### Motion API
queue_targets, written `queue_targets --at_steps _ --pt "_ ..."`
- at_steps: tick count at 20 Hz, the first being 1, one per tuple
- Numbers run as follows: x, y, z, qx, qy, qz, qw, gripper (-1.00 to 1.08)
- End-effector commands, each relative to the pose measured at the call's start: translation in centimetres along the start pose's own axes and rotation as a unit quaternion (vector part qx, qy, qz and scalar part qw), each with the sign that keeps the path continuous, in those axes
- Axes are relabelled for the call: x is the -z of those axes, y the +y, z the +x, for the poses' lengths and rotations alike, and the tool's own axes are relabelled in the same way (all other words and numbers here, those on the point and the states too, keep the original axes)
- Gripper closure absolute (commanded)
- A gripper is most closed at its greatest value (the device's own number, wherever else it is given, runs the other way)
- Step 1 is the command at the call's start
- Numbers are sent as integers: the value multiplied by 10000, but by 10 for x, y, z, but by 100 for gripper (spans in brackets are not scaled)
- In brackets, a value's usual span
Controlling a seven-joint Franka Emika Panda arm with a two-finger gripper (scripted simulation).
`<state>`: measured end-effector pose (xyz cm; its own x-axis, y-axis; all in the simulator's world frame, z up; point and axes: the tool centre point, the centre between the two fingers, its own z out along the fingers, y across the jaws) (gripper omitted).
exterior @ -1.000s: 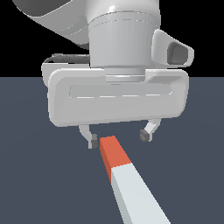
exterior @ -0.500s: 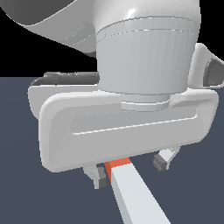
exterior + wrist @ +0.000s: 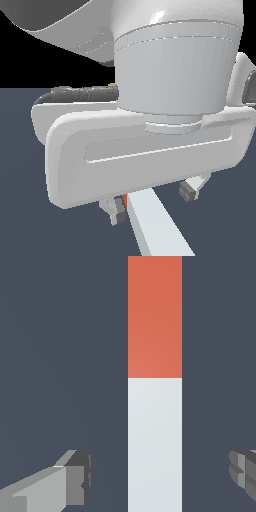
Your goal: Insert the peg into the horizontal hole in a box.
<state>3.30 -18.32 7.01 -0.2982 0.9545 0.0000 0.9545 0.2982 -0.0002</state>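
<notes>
The peg [image 3: 155, 406] lies flat on the dark surface, a long square bar, pale grey-white with a red-orange end section [image 3: 155, 316]. My gripper [image 3: 160, 476] hangs over its pale part, open, one finger [image 3: 75, 481] on each side and clear gaps to the bar. In the exterior view the gripper [image 3: 152, 200] is low over the peg [image 3: 155, 225], and the hand body hides most of the red end. Only a sliver of the box shows behind the arm; its hole is out of view.
The arm's large white hand and wrist [image 3: 150, 145] fill most of the exterior view. A dark grey floor [image 3: 50, 356] lies all around the peg.
The hand has come down and along the peg toward its pale part, growing larger in the exterior view and covering the red end. The fingers stay apart.
</notes>
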Motion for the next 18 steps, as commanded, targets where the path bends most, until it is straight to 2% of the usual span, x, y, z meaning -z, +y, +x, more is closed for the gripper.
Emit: queue_targets --at_steps 1,6,13,18 --pt "0 0 0 -2 0 -1 10000 -92" --pt "-9 0 0 -2 0 -1 10000 -92" --pt "-44 -1 2 -2 0 -1 10000 -92" --pt "-50 0 1 -2 0 -1 10000 -92"
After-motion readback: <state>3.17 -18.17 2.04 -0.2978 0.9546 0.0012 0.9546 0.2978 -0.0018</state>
